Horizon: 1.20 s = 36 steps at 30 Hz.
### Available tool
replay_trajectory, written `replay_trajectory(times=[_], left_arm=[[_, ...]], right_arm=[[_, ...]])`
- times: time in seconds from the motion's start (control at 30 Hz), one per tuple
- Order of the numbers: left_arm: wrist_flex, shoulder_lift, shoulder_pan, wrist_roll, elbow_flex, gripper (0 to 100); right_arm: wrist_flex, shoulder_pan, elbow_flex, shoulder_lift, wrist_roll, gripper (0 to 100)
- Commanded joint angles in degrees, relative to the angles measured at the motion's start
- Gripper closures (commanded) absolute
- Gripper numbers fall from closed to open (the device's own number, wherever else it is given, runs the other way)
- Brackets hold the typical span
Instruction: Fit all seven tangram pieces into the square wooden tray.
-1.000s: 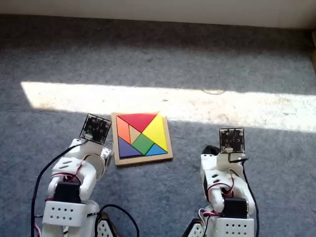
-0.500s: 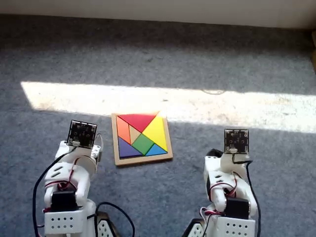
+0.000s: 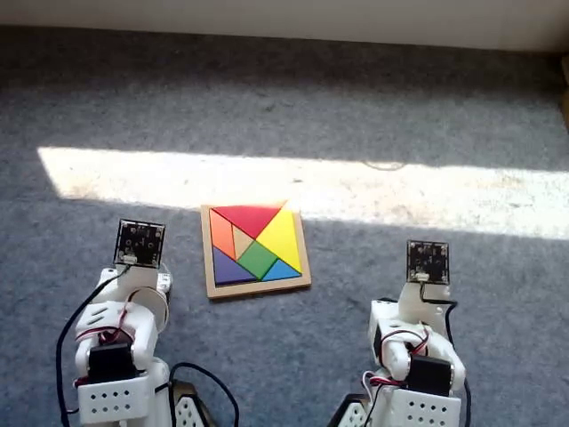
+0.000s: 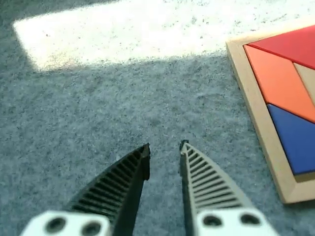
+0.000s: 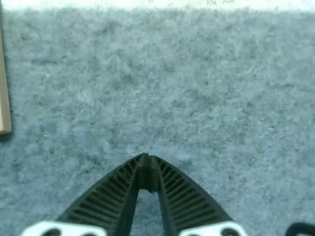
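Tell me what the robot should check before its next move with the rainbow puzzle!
1. All seven flat coloured tangram pieces inside the square wooden tray: ok, seven colours counted in the high view.
2. Pieces fill the square with no hole: ok.
3. Tray lies flat on the grey carpet: ok.
4. Left gripper empty: ok. It is a little open, over carpet beside the tray, not touching it.
5. Right gripper empty: ok. It is shut on nothing, over carpet, apart from the tray.
6. Every piece pressed fully down: cannot tell from these views.
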Motion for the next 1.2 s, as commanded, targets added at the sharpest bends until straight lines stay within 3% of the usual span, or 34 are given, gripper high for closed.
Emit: replay_trajectory(times=[0.0,0.5,1.17], left_arm=[[0.53,-1.27,-0.84,0.35,1.10,98],[17.23,-1.71,-0.84,0.35,1.10,97],[17.32,-1.71,-0.84,0.26,1.10,97]], right_arm=[[0.31,0.57,8.66,-0.57,0.53,98.9],[0.31,0.57,8.66,-0.57,0.53,98.9],[0.31,0.57,8.66,-0.57,0.53,98.9]])
